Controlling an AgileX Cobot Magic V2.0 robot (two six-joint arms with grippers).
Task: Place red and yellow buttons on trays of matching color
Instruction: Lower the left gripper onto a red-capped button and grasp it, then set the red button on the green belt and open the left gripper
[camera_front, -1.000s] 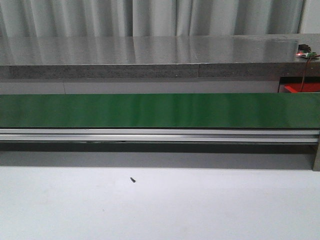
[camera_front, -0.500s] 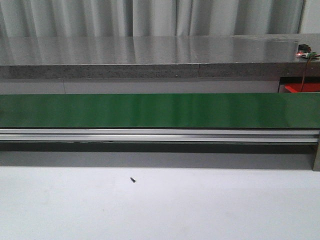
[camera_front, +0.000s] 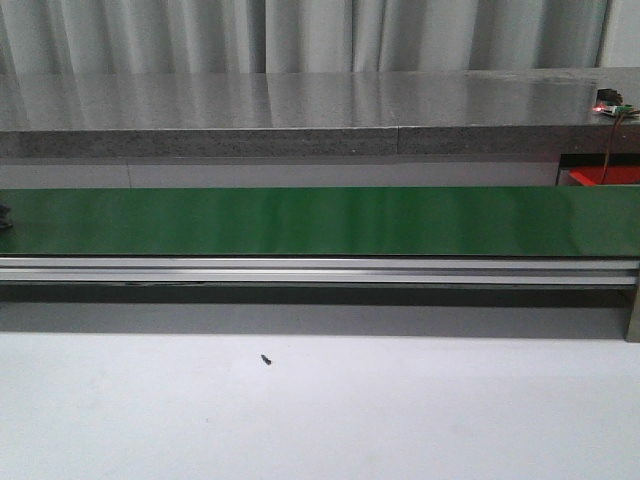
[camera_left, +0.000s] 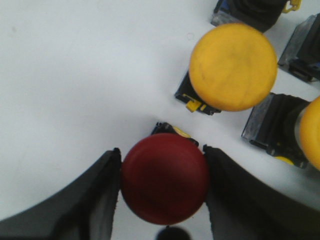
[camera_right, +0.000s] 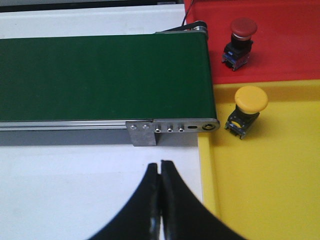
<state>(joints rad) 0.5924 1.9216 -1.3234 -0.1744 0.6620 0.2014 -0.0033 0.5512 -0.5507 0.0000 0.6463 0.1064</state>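
Red plastic tray (camera_right: 280, 45) holds one red mushroom button (camera_right: 239, 41); yellow plastic tray (camera_right: 270, 180) beside it holds one yellow mushroom button (camera_right: 247, 110). Left gripper (camera_left: 162, 187) clamps another red mushroom-head button (camera_left: 164, 179) near a loose yellow one (camera_left: 232, 66). Right gripper (camera_right: 160, 172) is closed, empty, near the green conveyor belt (camera_right: 100, 77).

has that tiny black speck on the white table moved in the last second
No. In the front view the black speck lies at the same spot on the white table, just below the conveyor rail, as before.

Light is bright and even in all views. The grey counter (camera_front: 300, 100) shows soft glare, the green belt (camera_front: 320, 220) a faint sheen. Left wrist view is blurred, with soft shadows
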